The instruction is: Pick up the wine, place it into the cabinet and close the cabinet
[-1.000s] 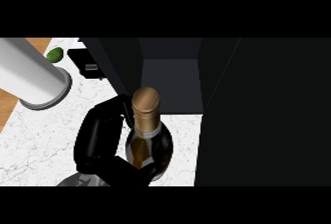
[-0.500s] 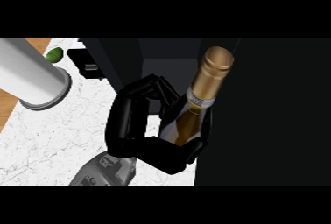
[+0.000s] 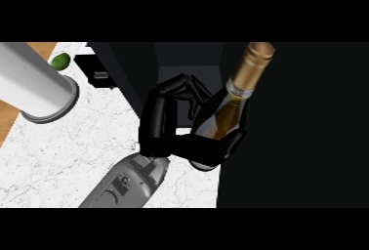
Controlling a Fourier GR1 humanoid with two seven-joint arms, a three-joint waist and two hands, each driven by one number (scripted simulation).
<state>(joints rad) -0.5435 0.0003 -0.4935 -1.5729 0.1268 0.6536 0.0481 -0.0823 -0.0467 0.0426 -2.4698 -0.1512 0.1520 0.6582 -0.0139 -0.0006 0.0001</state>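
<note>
The wine bottle (image 3: 234,105) has dark glass, a pale label band and a gold foil neck (image 3: 254,61). It is off the counter, its neck tilted up and to the right. My left hand (image 3: 162,122) is shut on its body: the fingers curl round the far side and the thumb wraps the near side, hiding the lower part. The bottle sits in front of the dark cabinet (image 3: 310,127), at the edge of its shadowed opening (image 3: 189,56). I cannot tell whether it is inside. My right hand shows nowhere.
A large grey cylinder (image 3: 32,88) stands at the upper left on the white marble counter (image 3: 65,156). Beside it lie a small green fruit (image 3: 60,60) and a small black object (image 3: 93,71). The whole right side is black cabinet.
My left hand has carried the bottle up and to the right, from over the counter to the cabinet's front. The bottle now looks larger and leans further right.
</note>
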